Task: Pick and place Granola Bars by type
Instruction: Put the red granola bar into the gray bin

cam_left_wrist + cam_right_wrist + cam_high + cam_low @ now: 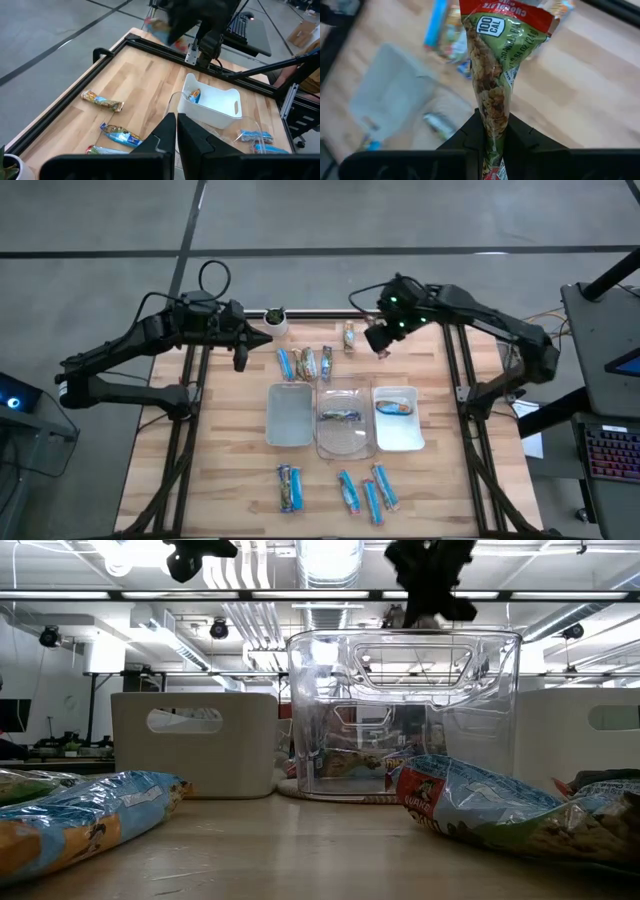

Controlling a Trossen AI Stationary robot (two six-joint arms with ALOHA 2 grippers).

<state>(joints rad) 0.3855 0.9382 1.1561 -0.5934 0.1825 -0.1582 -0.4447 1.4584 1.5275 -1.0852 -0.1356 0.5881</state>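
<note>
My right gripper (381,342) hangs above the table's far side, shut on a granola bar (492,75) in a green and red wrapper. Three other bars (308,362) lie side by side on the table at the far side, with one more (349,335) beside them. Several bars (350,492) lie near the front edge. A grey tray (290,420), a clear tray (345,442) holding one bar (340,417) and a white tray (400,435) holding a blue bar (397,407) stand mid-table. My left gripper (176,125) waits shut, high at the far left. My right gripper pinches the green and red bar near one end (493,131) between its two fingers; the wrapper is squeezed narrow there. The fingers slant steeply down and lie along the bar. The bar hangs out below them, lifted clear of the table.
A small white pot with a green plant (275,320) stands at the far edge between the two arms. Black frame rails (450,360) run along the table's sides. Bare wood shows to the left of the grey tray (200,430).
</note>
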